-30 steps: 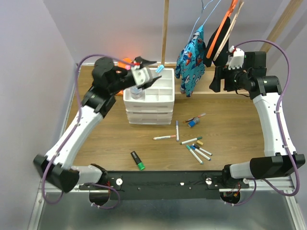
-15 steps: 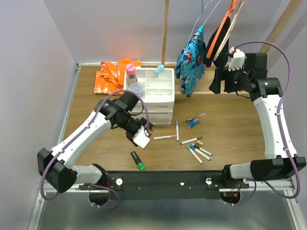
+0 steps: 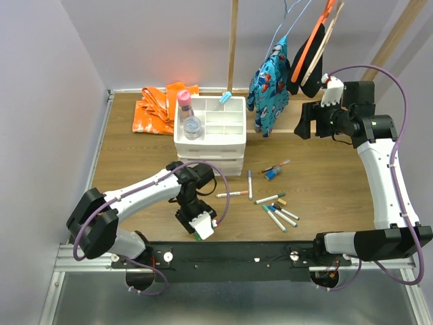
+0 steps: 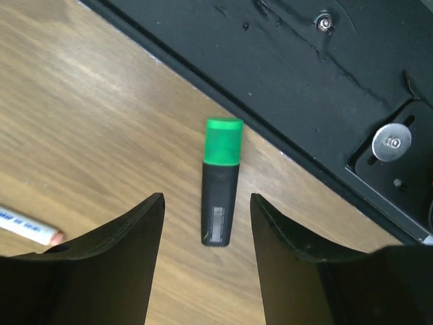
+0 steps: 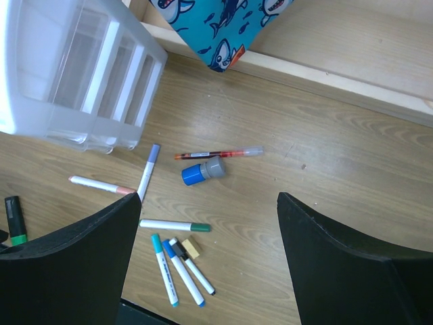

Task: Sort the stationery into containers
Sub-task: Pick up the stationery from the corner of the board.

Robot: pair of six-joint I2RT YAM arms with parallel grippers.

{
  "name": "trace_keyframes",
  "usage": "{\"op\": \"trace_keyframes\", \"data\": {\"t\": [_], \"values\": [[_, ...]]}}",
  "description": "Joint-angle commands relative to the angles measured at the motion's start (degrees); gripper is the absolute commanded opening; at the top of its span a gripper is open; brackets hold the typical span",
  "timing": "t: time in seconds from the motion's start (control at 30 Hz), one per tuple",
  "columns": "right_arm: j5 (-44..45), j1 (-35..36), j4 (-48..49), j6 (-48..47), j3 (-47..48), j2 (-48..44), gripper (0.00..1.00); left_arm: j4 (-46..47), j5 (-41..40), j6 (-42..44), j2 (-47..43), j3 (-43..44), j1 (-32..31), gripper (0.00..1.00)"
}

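Observation:
A green-capped black highlighter point(image 4: 222, 156) lies on the wood close to the black front rail. My left gripper point(image 4: 206, 201) hangs open over it, the highlighter's rear end between the fingertips with gaps on both sides; from above, that gripper point(image 3: 195, 228) hides most of it. The white drawer unit point(image 3: 210, 145) has a pink-capped clear bottle point(image 3: 193, 126) and a light-blue marker point(image 3: 224, 99) in its top tray. Several markers point(image 3: 274, 210), a blue highlighter point(image 5: 203, 171) and a tan block point(image 5: 191, 248) lie on the table. My right gripper point(image 5: 208, 196) is open and empty, raised at the back right.
An orange cloth point(image 3: 159, 108) lies at the back left beside the drawer unit. Clothes on hangers point(image 3: 268, 84) dangle over the back ledge, near my right gripper point(image 3: 306, 125). A red pen point(image 5: 216, 154) lies above the blue highlighter. The black base rail point(image 4: 325, 74) runs just past the green highlighter.
My left arm swung from over the drawer unit's top tray down to the table's near edge above the green highlighter. The right arm barely shifted.

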Motion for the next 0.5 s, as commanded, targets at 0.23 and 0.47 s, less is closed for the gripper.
{"op": "trace_keyframes", "data": {"t": [0.23, 0.47], "values": [[-1.5, -0.4, -0.4, -0.3, 0.2, 0.0, 0.89, 14.2, -8.5, -5.4, 1.4, -9.8, -4.4, 0.6], [-1.8, -0.3, -0.2, 0.0, -0.1, 0.5, 0.89, 20.0, -8.8, -8.3, 3.0, -11.8, -5.3, 0.61]]}}
